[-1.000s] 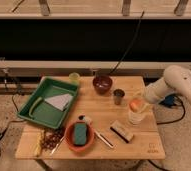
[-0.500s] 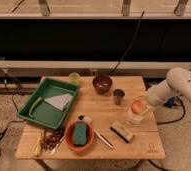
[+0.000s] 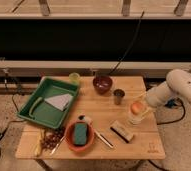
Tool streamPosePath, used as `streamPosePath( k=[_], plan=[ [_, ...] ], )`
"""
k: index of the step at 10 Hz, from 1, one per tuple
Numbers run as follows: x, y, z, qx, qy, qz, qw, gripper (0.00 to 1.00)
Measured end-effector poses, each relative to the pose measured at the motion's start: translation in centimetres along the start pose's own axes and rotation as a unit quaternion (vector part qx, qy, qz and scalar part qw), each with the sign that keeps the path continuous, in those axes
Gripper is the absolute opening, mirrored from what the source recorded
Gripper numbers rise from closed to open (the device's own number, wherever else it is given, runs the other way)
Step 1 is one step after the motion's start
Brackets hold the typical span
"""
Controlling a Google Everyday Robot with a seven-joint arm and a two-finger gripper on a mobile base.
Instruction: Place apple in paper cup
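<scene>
1. The apple (image 3: 136, 107) is seen resting in the mouth of the paper cup (image 3: 135, 116), near the right edge of the wooden table (image 3: 101, 107); a second ago it was already there at the same height.
2. The gripper (image 3: 144, 101) is positioned just beside the apple at its upper right, on the end of the white arm (image 3: 179, 87) reaching in from the right. The fingers are apart, no longer closed on the fruit.
3. The placing itself is judged to be all but done; only withdrawal is thought to remain.
4. Three cups are counted: the paper cup, one dark metal cup (image 3: 119, 96) and one small yellow-green cup (image 3: 74, 78).
5. Two bowls are counted: a dark red bowl (image 3: 102, 83) and an orange bowl (image 3: 80, 136) holding a green sponge (image 3: 79, 133).
6. One green tray (image 3: 39, 111) is set at the left.
</scene>
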Motion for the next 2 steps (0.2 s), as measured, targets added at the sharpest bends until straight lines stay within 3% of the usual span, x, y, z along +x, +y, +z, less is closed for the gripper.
streamPosePath(
  k=[2],
  plan=[
    [0.12, 0.11, -0.1, 0.001, -0.001, 0.001, 1.0, 0.68]
  ],
)
